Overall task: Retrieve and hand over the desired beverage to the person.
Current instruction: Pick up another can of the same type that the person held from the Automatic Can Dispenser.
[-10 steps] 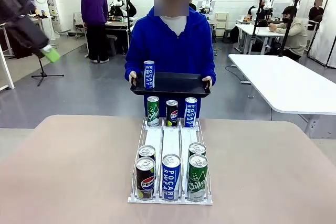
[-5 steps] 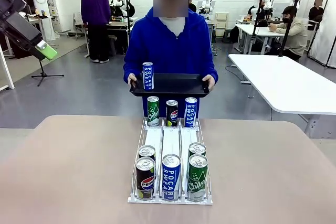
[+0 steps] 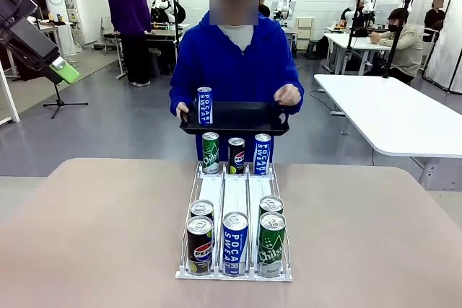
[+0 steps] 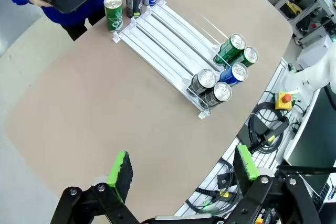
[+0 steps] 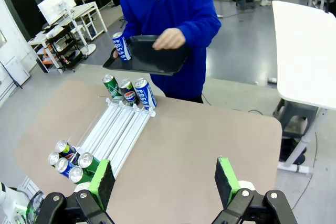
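Left end effector wide | right end effector wide | cylindrical can on possibly plastic tray

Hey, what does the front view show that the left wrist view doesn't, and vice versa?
Front view: the person's hand held above the black tray, and a white side table. Left wrist view: a red stop button and cables below the table edge. Both: the can rack, that tray and the Pocari Sweat can standing on it.

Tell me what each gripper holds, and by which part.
Nothing: the left gripper and right gripper are both open and empty, high above the table.
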Available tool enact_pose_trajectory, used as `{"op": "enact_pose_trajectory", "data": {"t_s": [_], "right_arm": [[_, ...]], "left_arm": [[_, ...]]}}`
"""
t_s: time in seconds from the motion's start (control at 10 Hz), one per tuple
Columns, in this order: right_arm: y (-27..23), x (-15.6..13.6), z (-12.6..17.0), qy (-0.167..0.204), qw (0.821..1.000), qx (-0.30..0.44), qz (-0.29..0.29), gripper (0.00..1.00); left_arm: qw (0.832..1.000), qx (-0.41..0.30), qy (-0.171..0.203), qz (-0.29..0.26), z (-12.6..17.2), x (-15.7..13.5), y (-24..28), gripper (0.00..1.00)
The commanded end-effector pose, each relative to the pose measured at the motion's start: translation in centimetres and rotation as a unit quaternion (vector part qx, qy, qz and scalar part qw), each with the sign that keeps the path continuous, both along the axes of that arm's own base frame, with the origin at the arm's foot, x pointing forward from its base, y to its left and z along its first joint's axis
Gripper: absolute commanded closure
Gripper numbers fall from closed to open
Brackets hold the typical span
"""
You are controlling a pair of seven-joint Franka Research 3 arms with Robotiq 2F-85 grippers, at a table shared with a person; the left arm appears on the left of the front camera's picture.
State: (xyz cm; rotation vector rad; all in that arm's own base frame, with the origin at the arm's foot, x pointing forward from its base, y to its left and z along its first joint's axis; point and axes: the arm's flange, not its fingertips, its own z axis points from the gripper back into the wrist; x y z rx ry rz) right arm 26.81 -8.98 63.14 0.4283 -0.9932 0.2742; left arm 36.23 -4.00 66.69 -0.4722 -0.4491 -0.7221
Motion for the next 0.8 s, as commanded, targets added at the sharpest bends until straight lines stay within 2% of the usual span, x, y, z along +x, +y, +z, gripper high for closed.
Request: {"op": "enact_pose_trajectory", "data": {"t_s": [0.0, 0.7], "right_arm": [[0.05, 0.17, -0.12, -0.002, 1.000, 0.005, 0.009, 0.00], [0.05, 0.17, -0.12, -0.002, 1.000, 0.005, 0.009, 0.00]], "left_arm": [[1.000, -0.005, -0.001, -0.005, -0.01, 0.00, 0.12, 0.00], [1.000, -0.005, -0.001, -0.005, -0.01, 0.00, 0.12, 0.00]]}}
